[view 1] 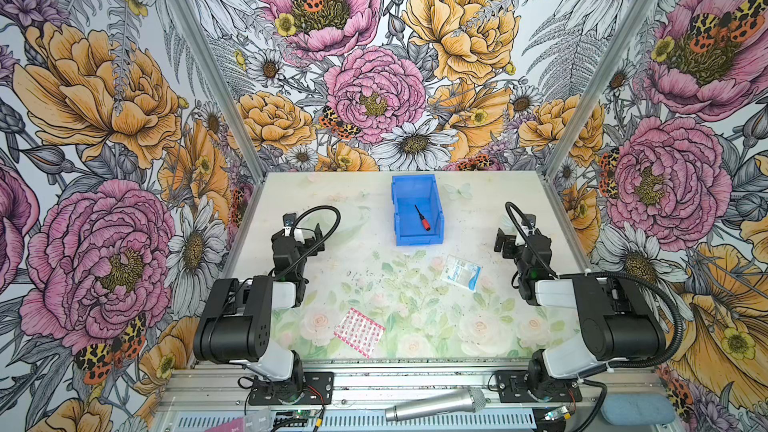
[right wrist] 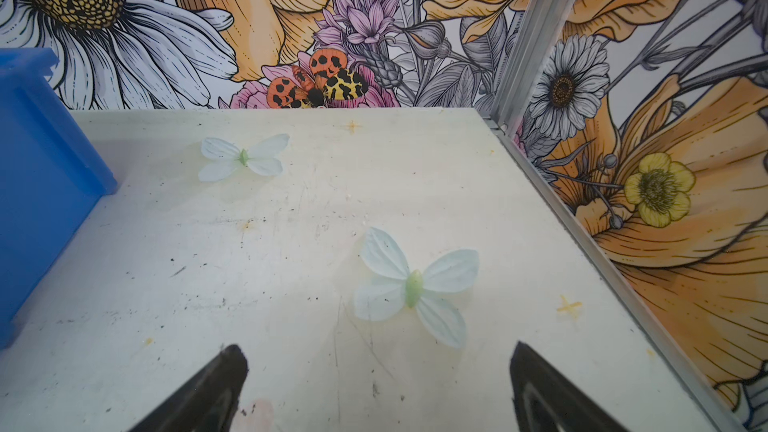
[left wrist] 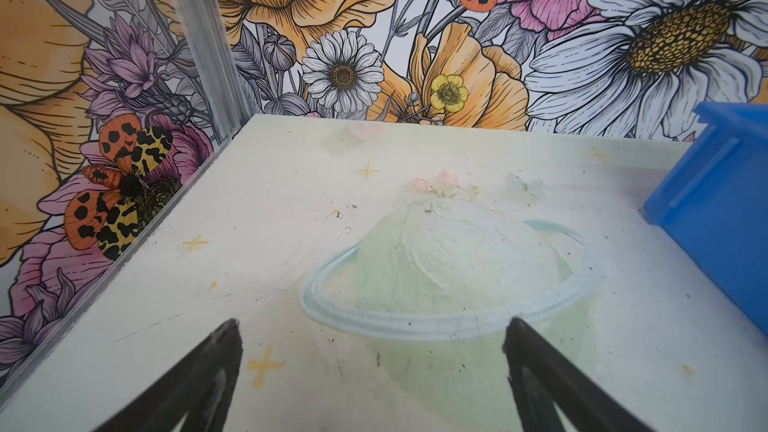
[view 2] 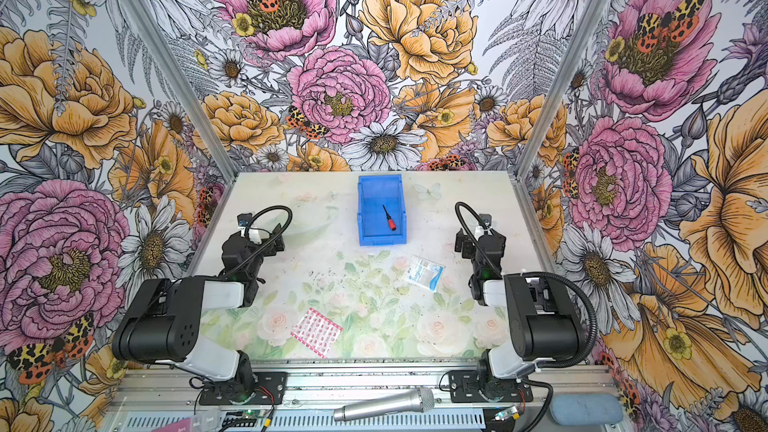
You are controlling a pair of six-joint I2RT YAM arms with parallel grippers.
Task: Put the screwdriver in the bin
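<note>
In both top views the small red-handled screwdriver (view 1: 422, 218) (view 2: 388, 218) lies on the floor of the blue bin (view 1: 397, 209) (view 2: 361, 209), which stands at the back middle of the table. My left gripper (view 1: 303, 226) (view 2: 262, 230) hovers to the left of the bin, open and empty. Open and empty too, my right gripper (view 1: 515, 230) (view 2: 473, 232) is off to the bin's right. The left wrist view shows the left gripper (left wrist: 372, 326) spread over bare table, with the bin's outer wall (left wrist: 723, 209) at the side. In the right wrist view the right gripper (right wrist: 378, 349) stands the same way beside the bin (right wrist: 37, 168).
A white sachet (view 1: 461, 273) lies in front of the bin, toward the right. A pink patterned sheet (view 1: 359, 332) sits near the table's front edge. A silver microphone (view 1: 434, 405) rests on the front rail. Floral walls and metal posts (view 1: 569, 151) enclose the table.
</note>
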